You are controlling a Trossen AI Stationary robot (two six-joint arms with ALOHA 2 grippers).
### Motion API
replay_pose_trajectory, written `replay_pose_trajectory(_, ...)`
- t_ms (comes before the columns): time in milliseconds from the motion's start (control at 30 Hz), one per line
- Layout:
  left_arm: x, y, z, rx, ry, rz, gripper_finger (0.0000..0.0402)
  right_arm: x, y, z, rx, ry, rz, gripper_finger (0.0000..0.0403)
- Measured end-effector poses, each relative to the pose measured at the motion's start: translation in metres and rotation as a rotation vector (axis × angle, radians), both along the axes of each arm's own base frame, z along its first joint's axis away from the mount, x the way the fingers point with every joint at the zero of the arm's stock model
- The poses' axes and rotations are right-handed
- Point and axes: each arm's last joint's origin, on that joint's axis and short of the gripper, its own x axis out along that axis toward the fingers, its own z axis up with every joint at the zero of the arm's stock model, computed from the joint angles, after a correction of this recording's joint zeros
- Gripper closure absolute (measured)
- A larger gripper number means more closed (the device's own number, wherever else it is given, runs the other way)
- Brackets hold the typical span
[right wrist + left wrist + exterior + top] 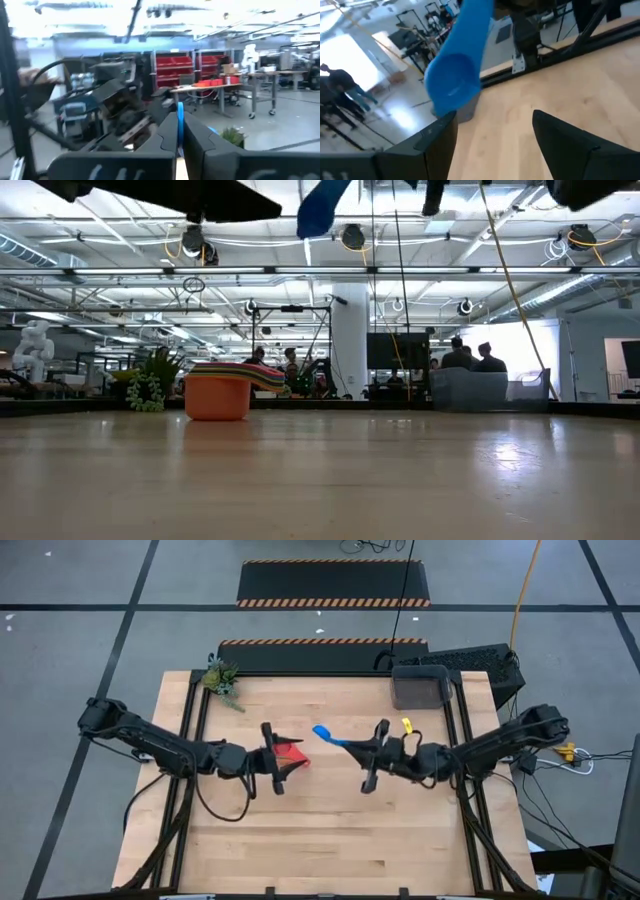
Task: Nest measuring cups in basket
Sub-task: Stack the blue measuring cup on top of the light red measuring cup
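The right pincer [372,753] is clamped shut on the handle of the blue cup [322,733], holding it raised clear of the counter [330,840]; the thin blue handle shows between its fingers in the right wrist view. The cup's long axis runs from that pincer toward the left arm, bowl leading. The left pincer [272,757] stands with fingers spread, empty, over the orange-based stack of nested cups [290,752]. The basket [420,687] lies behind the right pincer, nearer that arm, well apart from the stack.
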Motion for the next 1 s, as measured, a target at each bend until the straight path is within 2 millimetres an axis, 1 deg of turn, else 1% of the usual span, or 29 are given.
replay_pose_trajectory(200, -0.004, -0.007, 0.001, 0.138, 0.023, 0.126, 0.0152, 0.009, 0.001, -0.014, 0.055, -0.08, -0.002, 0.0403)
replay_pose_trajectory(300, -0.006, -0.013, 0.005, 0.175, -0.002, 0.133, 0.0142, 0.014, -0.001, -0.019, 0.09, -0.15, -0.003, 0.0403)
replay_pose_trajectory(400, -0.008, -0.02, 0.01, 0.188, -0.041, 0.114, 0.0113, 0.019, -0.002, -0.027, 0.117, -0.201, 0.002, 0.0403)
replay_pose_trajectory(500, -0.009, -0.023, 0.015, 0.185, -0.081, 0.136, 0.007, 0.023, -0.004, -0.035, 0.151, -0.235, -0.002, 0.0403)
replay_pose_trajectory(600, -0.01, -0.022, 0.017, 0.181, -0.097, 0.155, 0.0024, 0.032, -0.006, -0.044, 0.181, -0.246, -0.003, 0.0403)
replay_pose_trajectory(667, -0.009, -0.022, 0.017, 0.178, -0.103, 0.16, 0.0008, 0.041, -0.007, -0.046, 0.196, -0.248, -0.005, 0.0403)
replay_pose_trajectory(733, -0.009, -0.02, 0.016, 0.182, -0.095, 0.165, 0.0009, 0.051, -0.007, -0.047, 0.206, -0.256, 0.006, 0.0403)
replay_pose_trajectory(867, -0.006, -0.021, 0.012, 0.208, -0.068, 0.164, 0.0026, 0.071, -0.004, -0.049, 0.215, -0.274, 0.05, 0.0403)
replay_pose_trajectory(1000, -0.005, -0.022, 0.007, 0.237, -0.025, 0.18, 0.0033, 0.083, -0.004, -0.05, 0.238, -0.291, 0.078, 0.0403)
